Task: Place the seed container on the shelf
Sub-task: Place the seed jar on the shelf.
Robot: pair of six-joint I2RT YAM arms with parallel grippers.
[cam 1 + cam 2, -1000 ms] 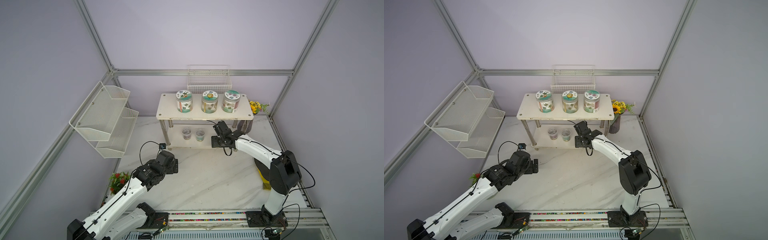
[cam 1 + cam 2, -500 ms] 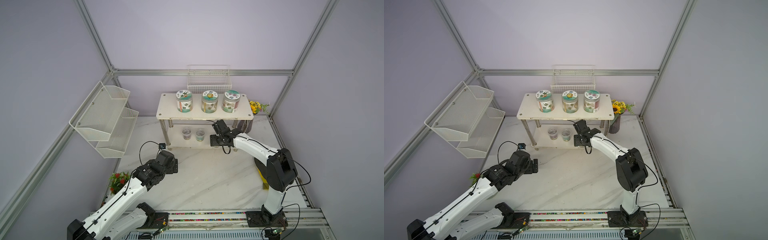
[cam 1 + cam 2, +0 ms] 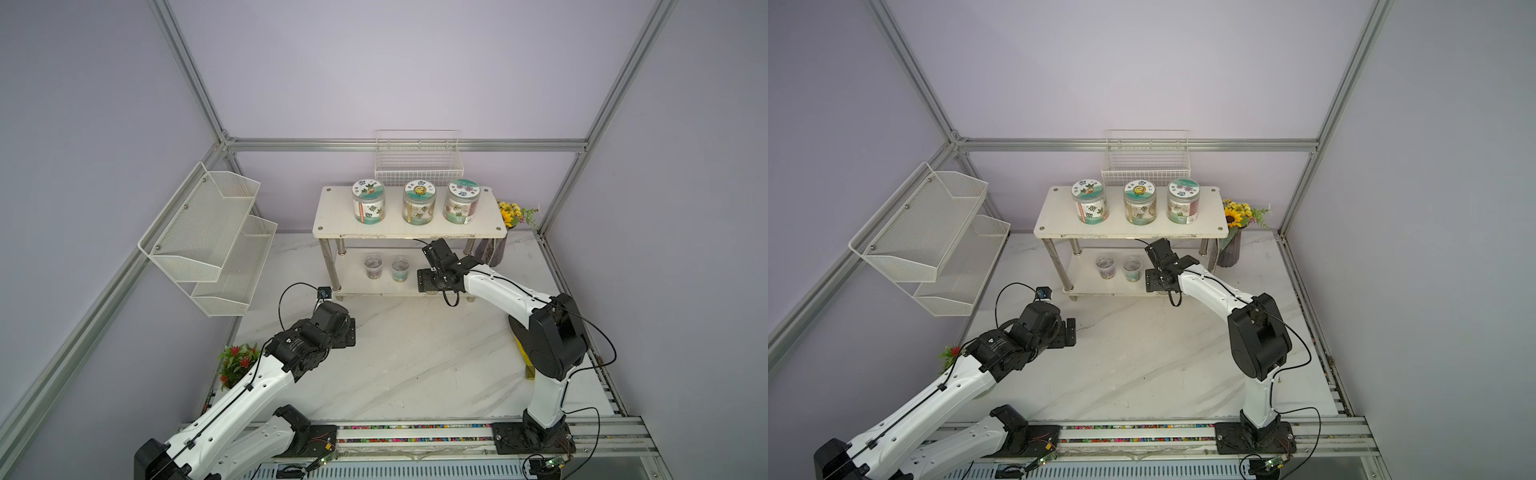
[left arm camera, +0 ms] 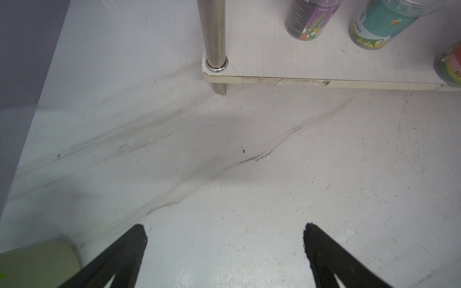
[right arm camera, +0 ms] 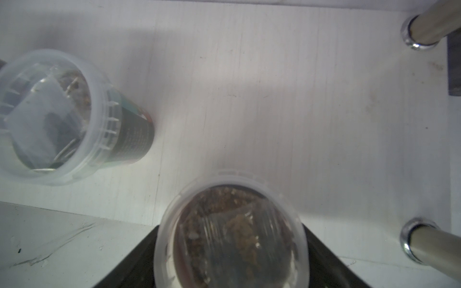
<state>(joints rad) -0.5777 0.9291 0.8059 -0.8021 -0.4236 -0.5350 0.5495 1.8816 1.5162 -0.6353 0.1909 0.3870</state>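
The seed container (image 5: 230, 237) sits between the right fingers (image 5: 321, 256), grip unclear; left fingers (image 4: 119, 256) spread wide.

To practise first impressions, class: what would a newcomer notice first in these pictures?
Three tall labelled jars line the shelf's top board. On its lower board, a clear-lidded seed container sits between the fingers of the right gripper, beside two other small tubs. The left gripper hangs open over the marble table.

Small seed container (image 5: 230, 237), clear lid over brown seeds, rainbow-striped label, upright on the lower board near its front edge, shelf (image 3: 332, 220) of two white boards on shiny metal legs
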